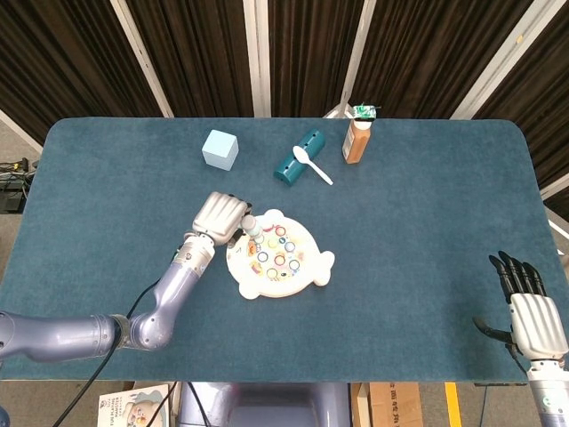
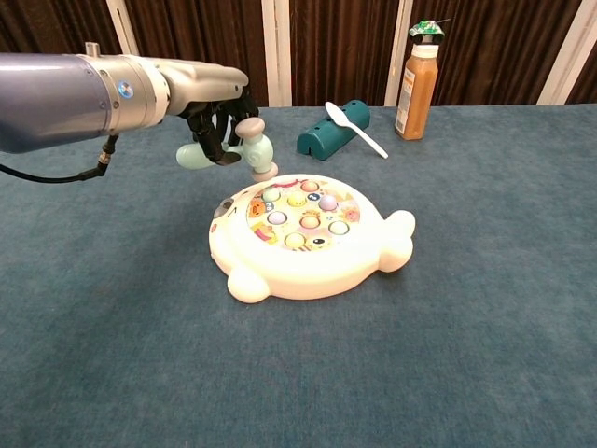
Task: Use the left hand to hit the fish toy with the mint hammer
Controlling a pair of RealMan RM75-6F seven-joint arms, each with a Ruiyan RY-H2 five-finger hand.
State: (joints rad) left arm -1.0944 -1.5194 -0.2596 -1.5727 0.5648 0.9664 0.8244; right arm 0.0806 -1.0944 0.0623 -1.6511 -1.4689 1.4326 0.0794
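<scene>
Hammer [image 2: 244, 142] in left hand [image 2: 216, 110], head above fish toy [image 2: 308, 238].

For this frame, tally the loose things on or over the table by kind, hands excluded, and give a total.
Toys: 2 — fish toy, mint hammer held by the left hand
Blocks: 1 — light blue cube
Bottles: 1 — orange bottle
Holders: 1 — teal holder
Spoons: 1 — white spoon
Total: 6

Left robot hand [image 2: 216, 123] with fingers curled tight, arm outstretched; right robot hand [image 1: 536, 313] flat, fingers apart.
</scene>
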